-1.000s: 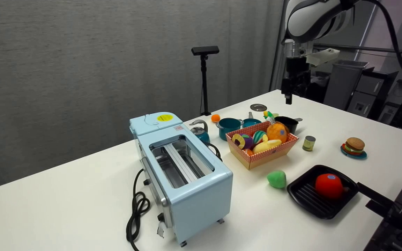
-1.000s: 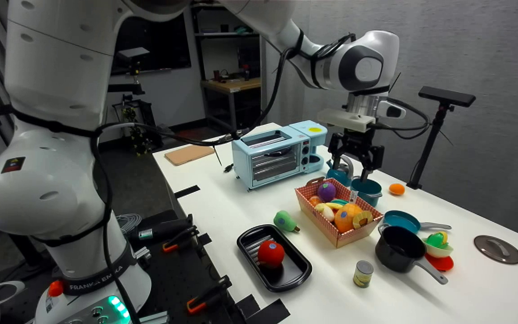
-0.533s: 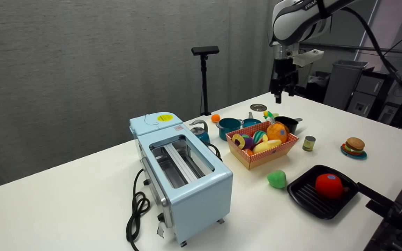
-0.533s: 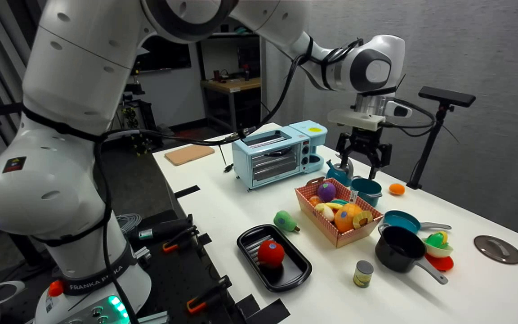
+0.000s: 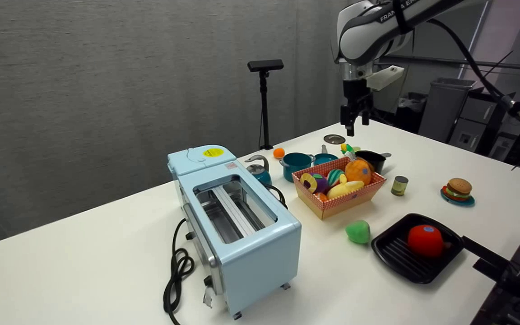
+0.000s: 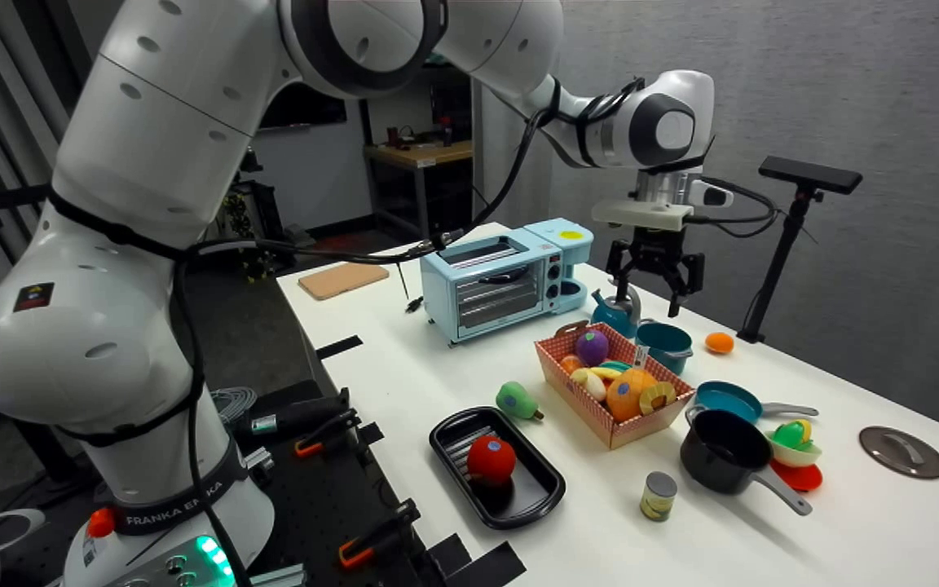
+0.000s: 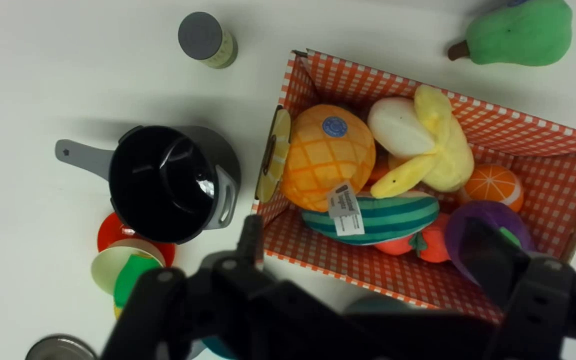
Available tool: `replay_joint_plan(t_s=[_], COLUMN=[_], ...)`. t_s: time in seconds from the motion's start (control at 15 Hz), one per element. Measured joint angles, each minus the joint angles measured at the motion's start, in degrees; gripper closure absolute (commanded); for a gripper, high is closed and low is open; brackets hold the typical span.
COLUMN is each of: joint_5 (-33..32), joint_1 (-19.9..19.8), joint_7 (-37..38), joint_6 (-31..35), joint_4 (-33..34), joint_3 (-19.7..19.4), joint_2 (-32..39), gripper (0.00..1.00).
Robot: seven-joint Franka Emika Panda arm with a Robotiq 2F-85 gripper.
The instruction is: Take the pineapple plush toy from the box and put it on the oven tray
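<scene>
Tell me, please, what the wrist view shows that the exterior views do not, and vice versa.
Only the wrist view lets me make out a red toy with green leaves inside the box.

Only the exterior views show, among others, the light-blue toaster, the oven tray and the red round toy in it.

All share the pineapple plush toy in the box, the green pear, the can, the black pot and the open gripper.

Pineapple: orange, grid-lined, white-tagged, lying inside box at one end. Box open-topped, red-checked, upright. Tray: black, ribbed, flat, apart from box.
</scene>
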Motion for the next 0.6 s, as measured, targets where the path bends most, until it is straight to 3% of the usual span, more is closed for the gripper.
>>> replay_joint_plan(t_s=[0.6], joint_5=[0.0], joint_1=[-0.23], joint_7=[-0.11], joint_6=[-0.95], joint_4=[0.13], joint_3=[-0.03], joint_2=[0.05], gripper=[0.0])
